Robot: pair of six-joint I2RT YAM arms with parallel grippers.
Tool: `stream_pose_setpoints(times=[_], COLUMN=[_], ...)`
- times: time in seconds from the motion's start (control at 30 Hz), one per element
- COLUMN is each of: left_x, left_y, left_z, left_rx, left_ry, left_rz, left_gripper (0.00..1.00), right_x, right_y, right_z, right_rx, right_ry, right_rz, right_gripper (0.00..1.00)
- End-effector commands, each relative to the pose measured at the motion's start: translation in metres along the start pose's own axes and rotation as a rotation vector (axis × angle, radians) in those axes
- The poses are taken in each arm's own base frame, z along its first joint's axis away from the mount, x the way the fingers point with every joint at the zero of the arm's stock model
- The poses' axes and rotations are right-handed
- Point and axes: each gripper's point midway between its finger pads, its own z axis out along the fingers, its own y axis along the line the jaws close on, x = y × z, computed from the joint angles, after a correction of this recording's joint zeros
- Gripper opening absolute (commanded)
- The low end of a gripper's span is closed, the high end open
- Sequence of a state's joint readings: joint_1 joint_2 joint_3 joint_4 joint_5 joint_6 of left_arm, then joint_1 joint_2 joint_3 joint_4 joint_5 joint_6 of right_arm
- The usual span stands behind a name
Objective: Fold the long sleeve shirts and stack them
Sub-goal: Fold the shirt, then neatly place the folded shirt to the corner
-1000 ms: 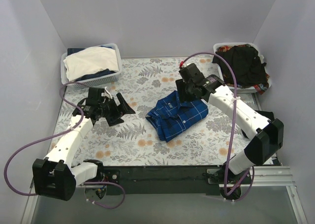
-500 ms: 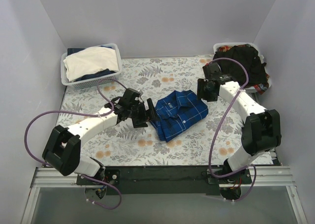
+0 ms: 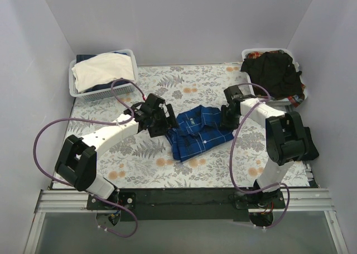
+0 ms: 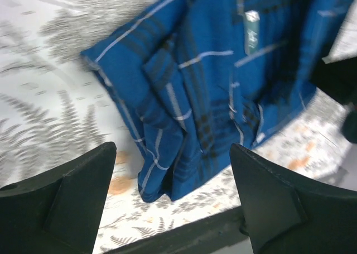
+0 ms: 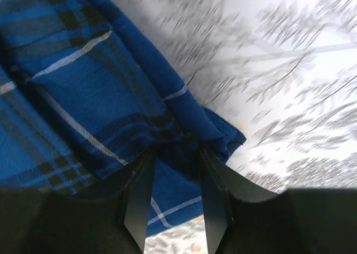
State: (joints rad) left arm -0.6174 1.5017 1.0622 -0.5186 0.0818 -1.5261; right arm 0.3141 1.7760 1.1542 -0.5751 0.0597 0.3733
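The blue plaid shirt lies folded mid-table, its white label facing up. My left gripper sits at the shirt's left edge. In the left wrist view this gripper is open wide, and the shirt's corner lies between the fingers, untouched. My right gripper is at the shirt's right edge. In the right wrist view it has its jaws drawn in on a bunched fold of the plaid cloth. The black shirt is heaped in the right basket.
A white lattice basket at the back left holds white and dark cloth. The right basket stands at the back right corner. The table's dark front edge runs close below the plaid shirt. Grey walls close in three sides.
My left arm swung right to the plaid shirt's left edge, still open. The right gripper dropped onto the shirt's right edge and its jaws narrowed on the cloth. The shirt shifted slightly left.
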Motion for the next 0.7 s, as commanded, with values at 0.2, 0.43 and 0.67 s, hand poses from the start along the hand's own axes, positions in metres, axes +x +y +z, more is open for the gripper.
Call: stream_pose_setpoints(times=[0.2,0.43,0.67], left_x=[0.011,0.035,0.035], left_y=[0.076,0.138,0.133], left_z=[-0.013,-0.022,-0.005], left_rx=[-0.307,-0.51,-0.34], left_ry=[-0.061,-0.069,-0.06], left_rz=[-0.042,-0.124,-0.136], left_gripper=[0.84,0.83,0.86], right_x=[0.048,0.051,0.062], right_y=[0.088,0.092,0.097], right_z=[-0.032,-0.032,-0.028], right_rx=[-0.228,-0.244,-0.257], right_ry=[0.057,0.075,0.095], right_rz=[0.063,0.067,0.054], right_gripper=[0.46,0.47,0.47])
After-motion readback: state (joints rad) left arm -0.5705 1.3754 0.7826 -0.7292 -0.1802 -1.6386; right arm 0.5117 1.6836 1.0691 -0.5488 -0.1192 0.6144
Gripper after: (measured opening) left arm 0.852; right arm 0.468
